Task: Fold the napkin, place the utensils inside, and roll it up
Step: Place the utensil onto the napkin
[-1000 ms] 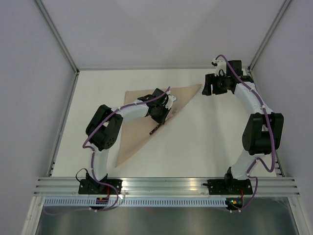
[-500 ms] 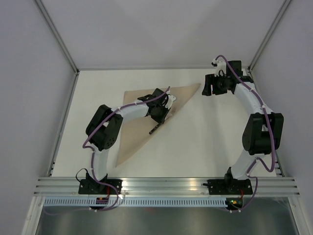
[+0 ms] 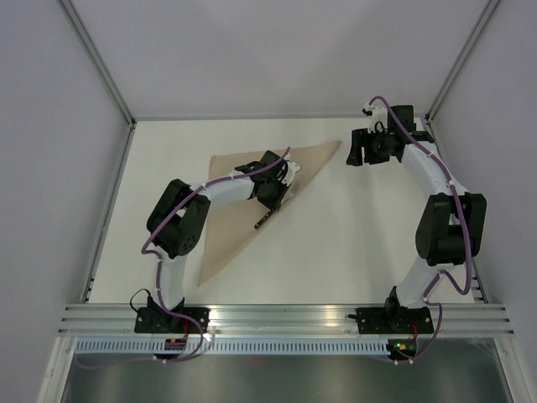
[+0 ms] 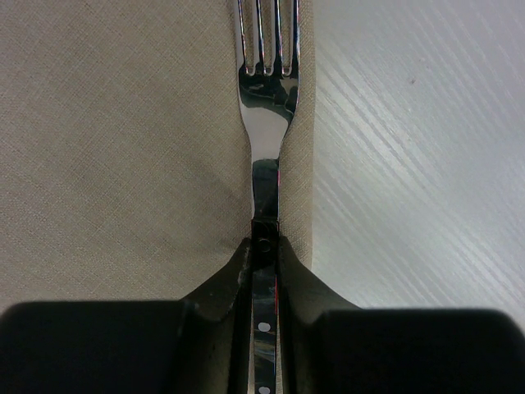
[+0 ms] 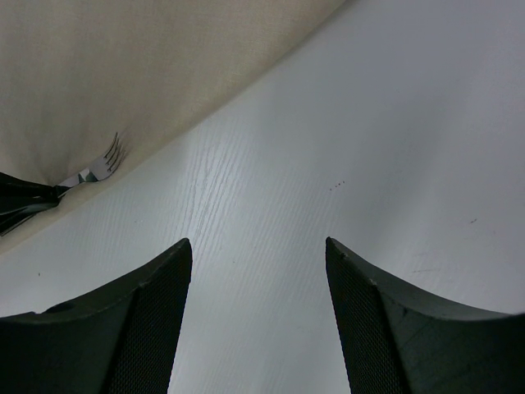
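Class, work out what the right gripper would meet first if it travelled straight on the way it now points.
Probably the bare table, just short of the napkin; the right gripper is open, and depth is unclear.

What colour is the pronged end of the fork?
Shiny silver. The slender metal fork shows best in the left wrist view, over the plain tan cloth napkin.

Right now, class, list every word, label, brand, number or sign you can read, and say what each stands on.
None can be read in any view.
The fork, clamped in the left gripper, shows only small round dots on its handle, no stamp.
The napkin, the table and the open right gripper are unmarked.
Anything on the arm bases is too small to read.
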